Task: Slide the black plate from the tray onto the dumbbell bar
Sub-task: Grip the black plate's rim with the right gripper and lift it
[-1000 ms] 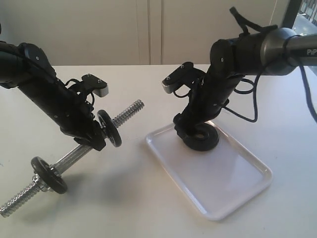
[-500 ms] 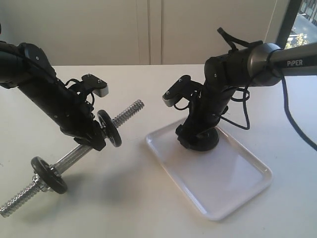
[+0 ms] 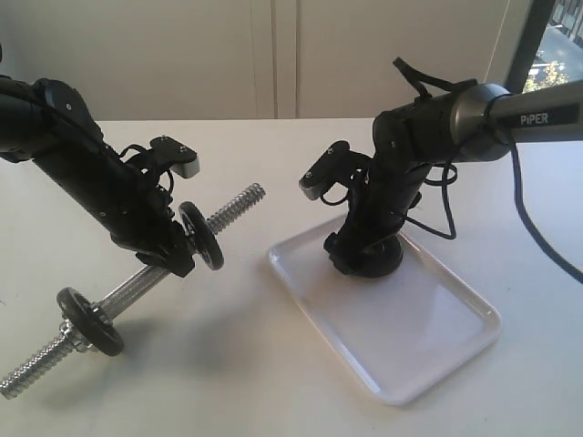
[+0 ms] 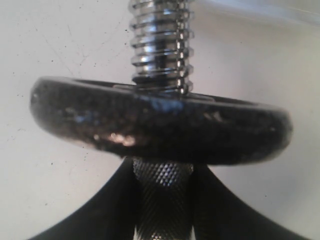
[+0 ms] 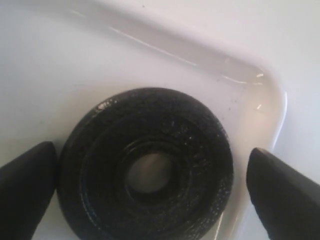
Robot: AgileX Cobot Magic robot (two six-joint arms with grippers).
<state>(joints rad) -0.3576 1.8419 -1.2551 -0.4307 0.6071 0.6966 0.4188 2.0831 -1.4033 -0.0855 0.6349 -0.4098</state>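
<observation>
The black plate (image 5: 150,172) lies flat in the far corner of the white tray (image 3: 410,346), and in the exterior view only the plate's edge (image 3: 384,263) shows under the arm. My right gripper (image 5: 150,165) hangs over the plate, open, with one finger (image 5: 25,187) close to its rim and the other (image 5: 285,195) a little off it. The dumbbell bar (image 3: 232,208) is held tilted above the table. My left gripper (image 3: 175,258) is shut on its knurled middle (image 4: 162,200). Two duller discs (image 3: 201,235) (image 3: 89,320) sit on the bar.
The tray's rounded corner rim (image 5: 272,100) lies just beyond the plate. The bar's threaded upper end (image 4: 160,45) points toward the tray, and its lower end (image 3: 23,378) is near the table's front left. A cable (image 3: 446,218) loops behind the right arm.
My right gripper has come down over the black plate and now hides most of it in the exterior view. The left arm, the bar and its two discs have not moved.
</observation>
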